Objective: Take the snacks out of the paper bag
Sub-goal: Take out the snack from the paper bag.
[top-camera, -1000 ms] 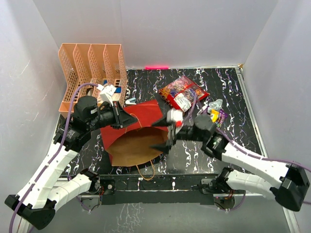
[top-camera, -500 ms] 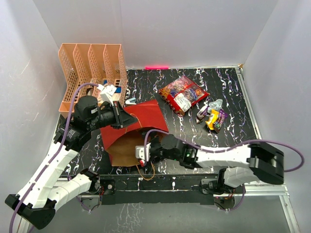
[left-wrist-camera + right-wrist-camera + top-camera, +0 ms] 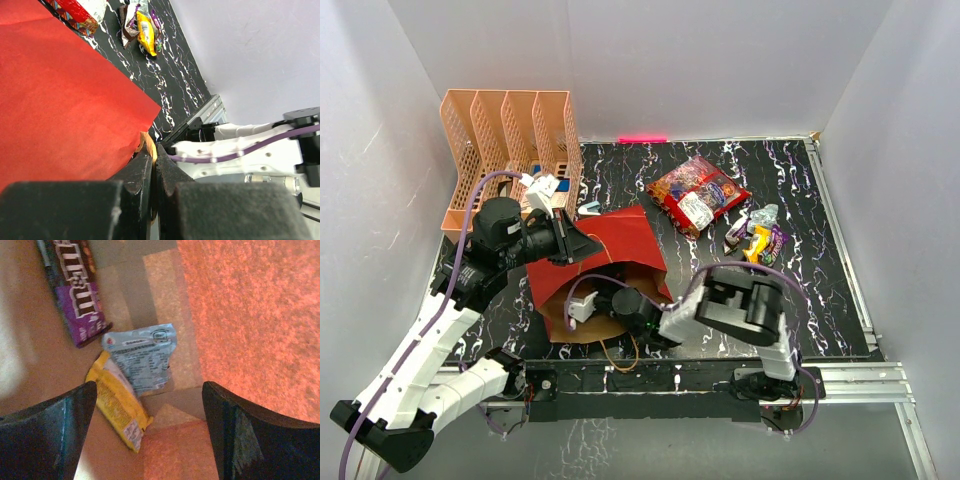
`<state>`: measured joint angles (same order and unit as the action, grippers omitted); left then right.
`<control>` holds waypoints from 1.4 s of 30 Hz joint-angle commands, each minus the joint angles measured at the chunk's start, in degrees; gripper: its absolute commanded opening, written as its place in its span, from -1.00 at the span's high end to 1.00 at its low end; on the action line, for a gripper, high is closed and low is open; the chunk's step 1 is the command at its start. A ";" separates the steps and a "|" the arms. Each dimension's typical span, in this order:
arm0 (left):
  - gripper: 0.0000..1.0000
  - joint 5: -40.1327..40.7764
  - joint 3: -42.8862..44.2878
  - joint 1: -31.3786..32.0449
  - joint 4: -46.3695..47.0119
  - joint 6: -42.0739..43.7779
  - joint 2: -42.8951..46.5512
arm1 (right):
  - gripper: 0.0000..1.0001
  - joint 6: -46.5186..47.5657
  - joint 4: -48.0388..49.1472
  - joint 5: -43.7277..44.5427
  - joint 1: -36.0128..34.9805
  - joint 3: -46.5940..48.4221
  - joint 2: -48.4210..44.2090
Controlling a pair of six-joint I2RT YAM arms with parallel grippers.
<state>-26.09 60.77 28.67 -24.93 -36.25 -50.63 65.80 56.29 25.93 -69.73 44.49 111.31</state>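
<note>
Black marbled counter (image 3: 800, 300) carries the paper bag (image 3: 620, 235) on its side. The left claw (image 3: 155, 159) is clamped on its handle to prop the mouth open. Inside, the right claw (image 3: 148, 390) gapes wide over a purple packet (image 3: 80, 305), silver packet (image 3: 142, 357) and yellow packet (image 3: 117, 410).

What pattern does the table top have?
The table is black with white veins; top view shows it best.
</note>
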 commanded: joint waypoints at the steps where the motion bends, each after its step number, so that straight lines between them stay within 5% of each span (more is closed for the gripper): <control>1: 1.00 -0.56 1.08 -0.19 -0.02 -0.40 0.96 | -0.76 8.06 22.60 9.38 0.47 6.93 8.35; 28: 1.00 -1.95 1.35 -0.19 -0.15 -1.37 1.76 | -0.65 -8.32 8.83 2.55 10.00 24.82 22.40; 39: 1.00 -2.04 1.19 -0.26 -0.97 -1.55 2.78 | -0.20 -16.16 4.45 0.12 11.75 28.06 25.00; 42: 1.00 -1.88 1.13 -0.19 -1.26 -1.46 3.02 | 0.10 -16.45 4.60 -0.84 11.73 27.19 24.45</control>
<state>-26.57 60.77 28.64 -25.02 -37.54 -48.95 52.56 60.18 26.83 -58.37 70.74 135.41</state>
